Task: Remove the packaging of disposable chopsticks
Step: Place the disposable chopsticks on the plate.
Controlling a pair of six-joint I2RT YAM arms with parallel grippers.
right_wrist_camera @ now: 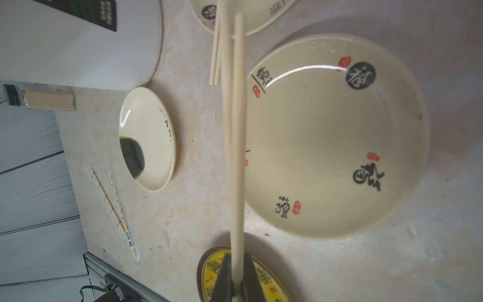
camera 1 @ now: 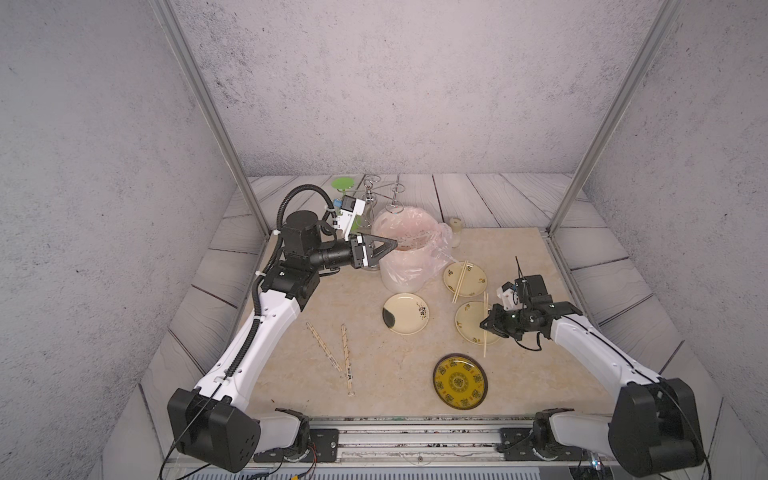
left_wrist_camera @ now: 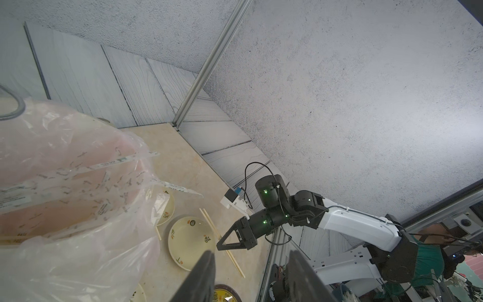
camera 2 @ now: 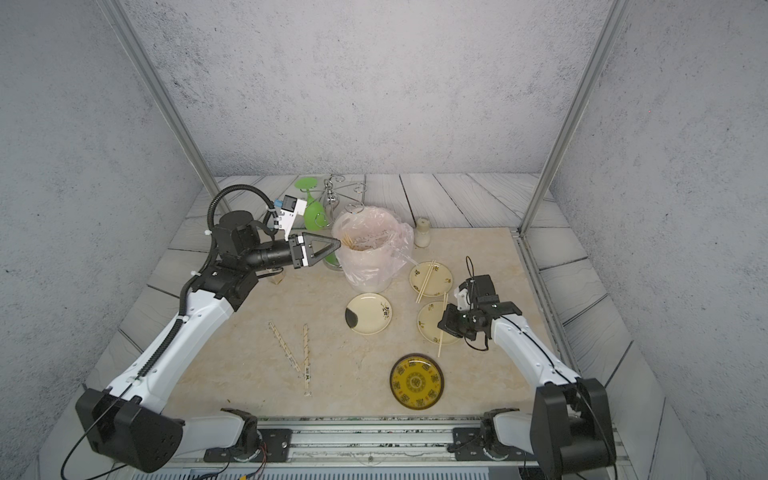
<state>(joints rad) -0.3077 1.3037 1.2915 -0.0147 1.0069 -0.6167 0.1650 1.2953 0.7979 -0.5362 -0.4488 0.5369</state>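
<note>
The bin (camera 1: 399,278), lined with a pink bag (camera 1: 436,241), holds several empty sleeves (left_wrist_camera: 112,163); the count is unclear. The left claw (left_wrist_camera: 252,253) is half open and empty at the bin's rim. The right claw (right_wrist_camera: 237,261) is closed on one pair of chopsticks (right_wrist_camera: 236,130) above a cream plate (camera 1: 465,328).

On the counter (camera 1: 395,374) are four plates. A second cream plate (camera 1: 476,274) carries another bare pair (camera 1: 460,280). The third cream plate (camera 1: 405,313) and the yellow plate (camera 1: 460,381) carry nothing. Two wrapped pairs (camera 1: 324,347) lie on the counter.

Yellow plate (camera 1: 460,381) sits nearest on the desk (camera 1: 374,374), cream plate (camera 1: 405,313) beyond, pink-bagged bin (camera 1: 399,274) standing behind.
</note>
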